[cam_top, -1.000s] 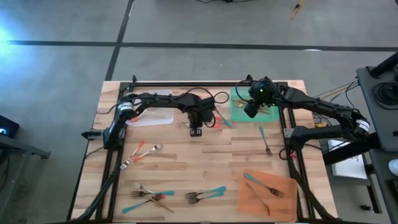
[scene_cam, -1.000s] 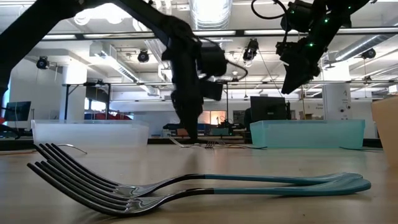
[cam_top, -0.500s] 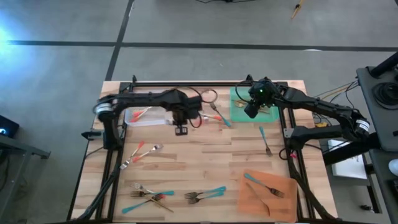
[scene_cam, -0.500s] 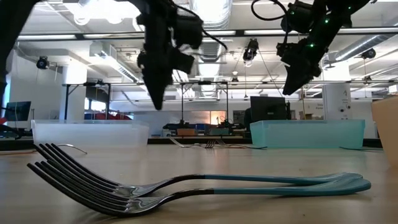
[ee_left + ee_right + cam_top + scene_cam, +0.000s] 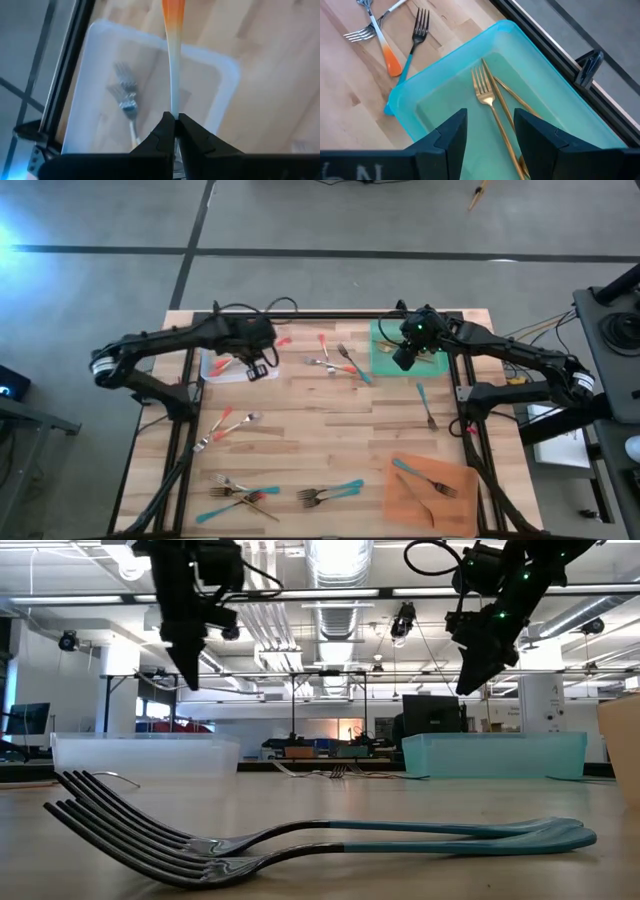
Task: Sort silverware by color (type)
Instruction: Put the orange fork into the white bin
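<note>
Right wrist view: two gold forks (image 5: 487, 102) under wide right gripper (image 5: 490, 131).

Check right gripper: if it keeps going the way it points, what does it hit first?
Most likely the gold fork lying in the green tray. The right gripper hangs open above it, with nothing visible between; how far off is unclear.
</note>
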